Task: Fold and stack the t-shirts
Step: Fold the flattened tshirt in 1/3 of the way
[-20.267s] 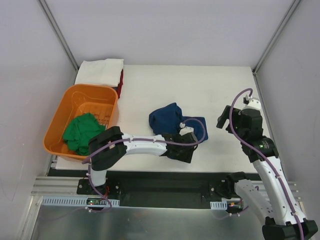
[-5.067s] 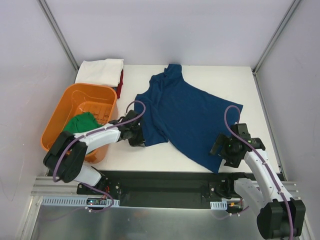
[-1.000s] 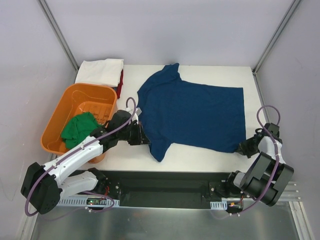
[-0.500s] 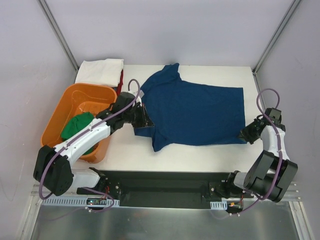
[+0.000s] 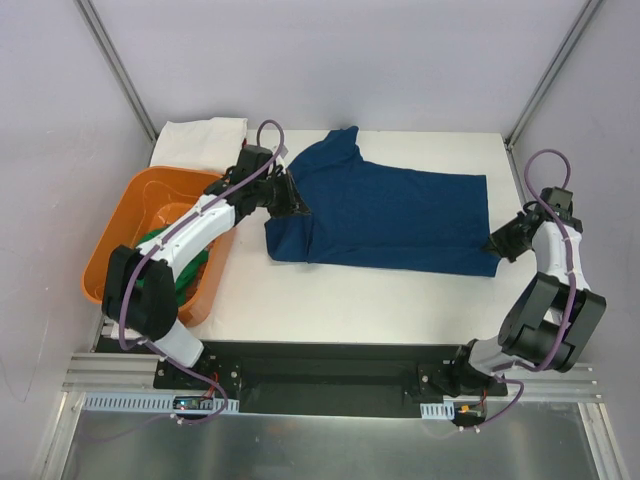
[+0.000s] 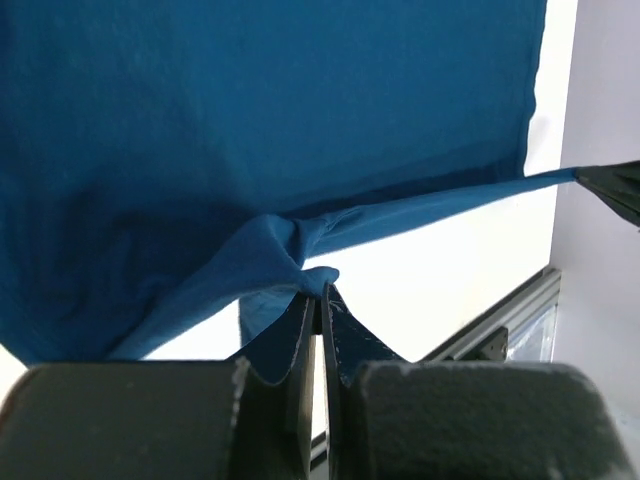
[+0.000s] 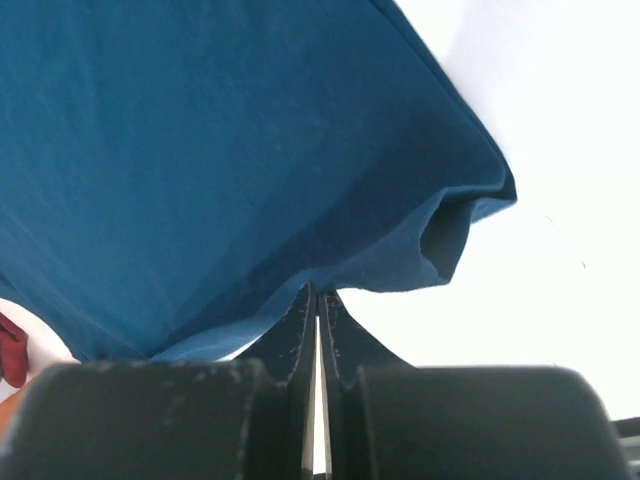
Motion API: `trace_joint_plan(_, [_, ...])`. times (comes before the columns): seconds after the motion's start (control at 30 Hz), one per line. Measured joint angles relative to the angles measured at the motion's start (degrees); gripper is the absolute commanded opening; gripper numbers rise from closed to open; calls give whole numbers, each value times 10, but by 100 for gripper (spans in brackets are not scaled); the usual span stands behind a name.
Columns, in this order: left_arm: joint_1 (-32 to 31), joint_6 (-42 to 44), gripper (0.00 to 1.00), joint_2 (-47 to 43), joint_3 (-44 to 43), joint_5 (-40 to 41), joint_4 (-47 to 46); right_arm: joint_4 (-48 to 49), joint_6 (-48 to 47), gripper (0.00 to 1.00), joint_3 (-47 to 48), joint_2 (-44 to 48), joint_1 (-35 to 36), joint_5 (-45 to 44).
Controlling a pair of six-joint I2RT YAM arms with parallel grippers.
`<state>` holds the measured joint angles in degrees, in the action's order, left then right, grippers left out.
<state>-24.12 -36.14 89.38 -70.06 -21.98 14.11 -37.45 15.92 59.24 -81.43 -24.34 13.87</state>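
Note:
A navy blue t-shirt (image 5: pixel 400 215) lies spread across the white table, its near part doubled over itself. My left gripper (image 5: pixel 293 203) is shut on a bunched fold at the shirt's left side; the left wrist view shows that cloth (image 6: pixel 250 130) pinched at the gripper (image 6: pixel 320 292). My right gripper (image 5: pixel 497 246) is shut on the shirt's right near corner, the hem (image 7: pixel 200 150) clamped at the gripper (image 7: pixel 318 292). A green t-shirt (image 5: pixel 188 272) sits in the tub, partly behind my left arm. A folded white t-shirt (image 5: pixel 200 135) lies at the back left. A sliver of the red t-shirt (image 7: pixel 10 352) shows.
The orange plastic tub (image 5: pixel 105 255) stands at the table's left edge, with my left arm reaching over it. Frame posts rise at the back corners. The table's near edge runs in front of the shirt, and the right edge is close to my right gripper.
Both grippers have moved away from the near edge toward the back, carrying the navy shirt's near edge with them. The shirt now looks narrower front to back.

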Motion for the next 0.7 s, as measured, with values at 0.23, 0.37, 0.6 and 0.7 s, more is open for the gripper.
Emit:
trace_joint_plan(0.23, [17,18,0,71,-78,31,7,4,4,1,63,-69,14,2])
trace_joint_plan(0.37, [25,27,0,109,-112,56,18,13,10,1,88,-107,26,1])
trace_joint_plan(0.6, [33,63,0,189,-203,65,30,16,16,1,115,-140,31,-10])
trace_joint_plan(0.7, [33,80,0,223,-248,64,30,18,16,1,123,-148,31,-16])
